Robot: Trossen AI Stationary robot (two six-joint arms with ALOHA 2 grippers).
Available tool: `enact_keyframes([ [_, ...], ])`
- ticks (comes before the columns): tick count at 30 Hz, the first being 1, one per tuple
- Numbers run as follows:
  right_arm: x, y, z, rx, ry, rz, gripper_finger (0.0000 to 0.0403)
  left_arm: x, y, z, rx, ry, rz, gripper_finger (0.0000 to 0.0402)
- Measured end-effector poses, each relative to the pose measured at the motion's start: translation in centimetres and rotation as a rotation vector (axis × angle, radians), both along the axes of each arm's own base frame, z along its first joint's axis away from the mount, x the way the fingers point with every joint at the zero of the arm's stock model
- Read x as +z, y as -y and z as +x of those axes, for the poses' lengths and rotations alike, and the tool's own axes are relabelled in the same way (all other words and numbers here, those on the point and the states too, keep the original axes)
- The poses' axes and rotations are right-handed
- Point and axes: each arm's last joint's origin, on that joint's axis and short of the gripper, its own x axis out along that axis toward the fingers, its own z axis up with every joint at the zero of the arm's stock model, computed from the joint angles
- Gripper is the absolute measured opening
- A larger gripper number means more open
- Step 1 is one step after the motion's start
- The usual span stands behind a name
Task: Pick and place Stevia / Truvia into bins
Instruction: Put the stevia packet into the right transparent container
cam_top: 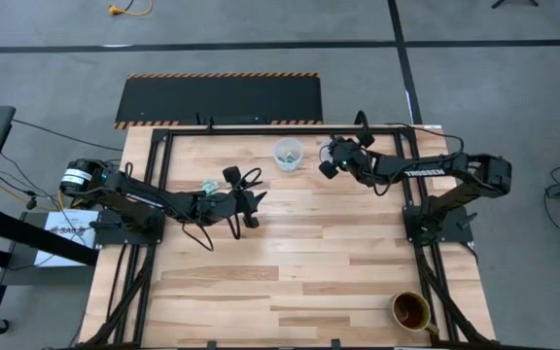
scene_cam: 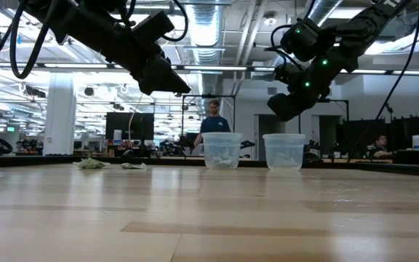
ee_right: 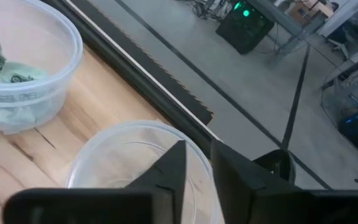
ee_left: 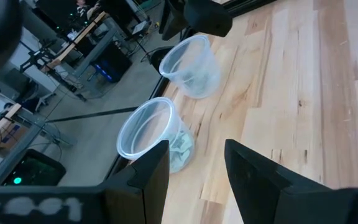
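Two clear cups stand near the table's far edge. The left cup (cam_top: 288, 153) (scene_cam: 222, 151) (ee_left: 151, 127) (ee_right: 23, 62) holds green packets. The right cup (scene_cam: 284, 151) (ee_left: 191, 62) (ee_right: 135, 155) also holds packets and is hidden under the arm in the high view. My right gripper (cam_top: 327, 160) (scene_cam: 282, 109) (ee_right: 197, 149) hangs just above the right cup, its fingers a narrow gap apart with nothing between them. My left gripper (cam_top: 253, 206) (scene_cam: 173, 84) (ee_left: 197, 149) is open and empty, raised over mid-table. Loose packets (cam_top: 209, 185) (scene_cam: 92, 164) lie flat on the table by the left arm.
A brown cup (cam_top: 411, 311) stands near the table's near right corner. A black frame rail (cam_top: 261, 127) runs along the far edge behind the cups. Bare wood (cam_top: 299, 262) lies between the arms and the near edge. A person (scene_cam: 214, 120) stands in the room beyond.
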Motion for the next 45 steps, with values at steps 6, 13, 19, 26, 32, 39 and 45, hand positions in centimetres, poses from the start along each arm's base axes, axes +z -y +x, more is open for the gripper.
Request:
enact_keyframes([
  [6, 0.2, 0.0, 0.2, 0.01, 0.027, -0.012, 0.0127, -0.1, 0.0, 0.0, 0.0, -0.014, 0.002, 0.0148],
  [13, 1.1, -1.8, 1.7, 0.161, 0.077, -0.061, 0.0159, -1.9, -1.3, -1.0, 0.085, -0.18, -0.046, 0.0148],
  [19, 1.6, -3.5, 2.6, 0.309, 0.098, -0.087, 0.0167, -3.9, -3.3, -2.9, 0.273, -0.293, -0.269, 0.0148],
  [26, 1.8, -4.0, 2.9, 0.334, 0.104, -0.103, 0.0164, -4.6, -4.2, -3.7, 0.349, -0.307, -0.462, 0.0145],
  [32, 1.8, -4.0, 2.9, 0.334, 0.105, -0.103, 0.0166, -4.6, -5.7, -4.1, 0.462, -0.257, -0.487, 0.0144],
  [39, 1.8, -4.0, 2.9, 0.339, 0.105, -0.101, 0.0165, -5.6, -7.6, -5.3, 0.529, -0.284, -0.583, 0.0144],
  [45, 1.8, -4.0, 2.9, 0.36, 0.11, -0.09, 0.0166, -6.4, -8.5, -6.0, 0.535, -0.264, -0.622, 0.0144],
])
